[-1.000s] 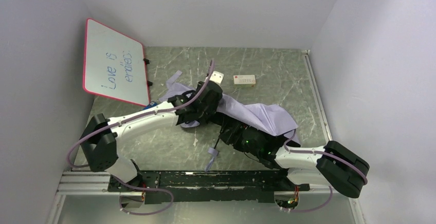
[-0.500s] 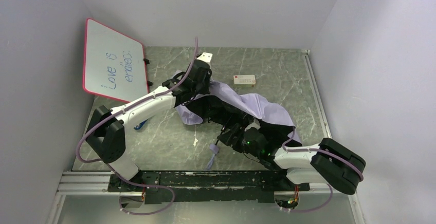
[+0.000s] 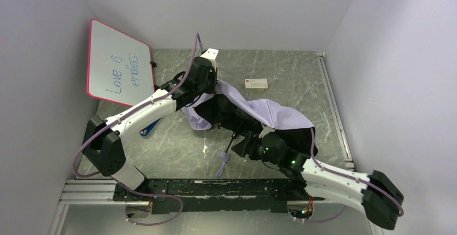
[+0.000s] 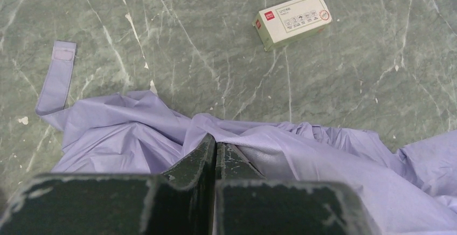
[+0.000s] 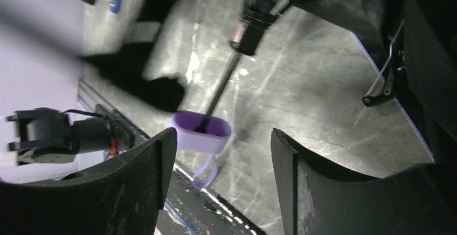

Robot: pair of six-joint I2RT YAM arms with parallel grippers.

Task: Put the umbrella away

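The left hand (image 4: 215,151) is clenched on a raised fold of the pale lavender fabric folding umbrella (image 4: 302,159), whose canopy sprawls loose on the green marbled worktop (image 4: 178,35) just beyond and to either side of its fingertips. The right hand (image 5: 222,133) is released, its two dark fingers spread wide. The umbrella's small lavender oval handle (image 5: 200,132) sits ahead of the gap between them, with the thin black shaft (image 5: 221,87) running away from it and the wrist loop (image 5: 202,173) dangling below.

The step in hand looks like getting a grip on the right part of the canopy so it can be gathered. To do it well, the right hand should come to the canopy on the right until the cloth lies between its fingers, then close on the cloth rather than on the thin shaft or the loop, which would slip. Meanwhile the left hand should hold its pinch without pulling, since tension in the fabric could pull the cloth out of place. The small white cardboard box (image 4: 291,19) lies well beyond the left hand, apart from the cloth.
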